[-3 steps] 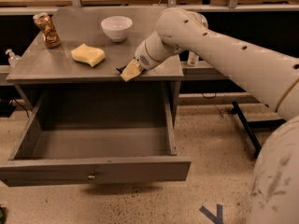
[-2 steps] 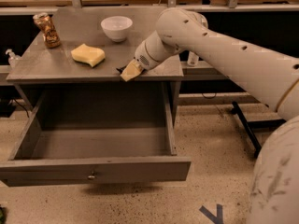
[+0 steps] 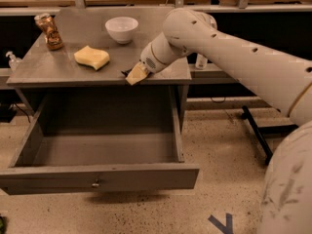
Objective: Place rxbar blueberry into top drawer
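We start with the robot's white arm (image 3: pixel 234 48), which sweeps in from the right across the frame, above the pale bulk of its base (image 3: pixel 287 189) at lower right. Next is the grey table (image 3: pixel 48 67), and under it the top drawer (image 3: pixel 97 177), pulled fully out with its floor bare and its small lock fitting facing us. On the tabletop sit a white bowl (image 3: pixel 121 29) near the back, a yellow wavy sponge (image 3: pixel 91 57) in the middle and a patterned can (image 3: pixel 48 31) at the back left corner. The gripper (image 3: pixel 136 74) is at the table's front edge, right of the sponge and above the drawer's back right part. The claw is shut, but we cannot tell whether it is clamped on anything. A thin dark sliver just left of its tip is, we judge, the rxbar blueberry (image 3: pixel 126 72), touching or nearly touching the claw at the table edge. Over the past second we find almost no change: the gripper and the dark sliver sit where they did. For the task this reads to us as a pause at the edge. The bar is not yet in the drawer, and it still needs to be carried out over the open cavity.
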Controlling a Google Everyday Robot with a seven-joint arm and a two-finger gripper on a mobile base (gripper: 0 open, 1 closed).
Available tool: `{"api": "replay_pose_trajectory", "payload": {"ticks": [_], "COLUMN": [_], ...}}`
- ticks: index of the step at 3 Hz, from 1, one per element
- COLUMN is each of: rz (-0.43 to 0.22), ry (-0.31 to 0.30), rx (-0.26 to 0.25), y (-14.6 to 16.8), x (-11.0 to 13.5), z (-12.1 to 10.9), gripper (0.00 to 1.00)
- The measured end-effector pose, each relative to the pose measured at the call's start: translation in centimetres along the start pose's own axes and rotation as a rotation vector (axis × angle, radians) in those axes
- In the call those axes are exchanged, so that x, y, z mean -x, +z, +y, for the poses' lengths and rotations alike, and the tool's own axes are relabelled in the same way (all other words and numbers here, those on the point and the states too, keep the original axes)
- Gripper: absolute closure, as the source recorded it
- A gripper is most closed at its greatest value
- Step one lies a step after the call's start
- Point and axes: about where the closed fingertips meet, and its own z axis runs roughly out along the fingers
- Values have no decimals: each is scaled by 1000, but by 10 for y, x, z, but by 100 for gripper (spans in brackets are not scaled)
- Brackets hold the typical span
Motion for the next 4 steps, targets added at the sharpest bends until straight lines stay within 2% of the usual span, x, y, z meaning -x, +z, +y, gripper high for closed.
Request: {"api": "replay_pose_trajectory", "payload": {"ticks": [4], "rz": [0], "ry": [0], "rx": [0], "y": [0], "x": [0], "z": [0], "gripper": [100]}}
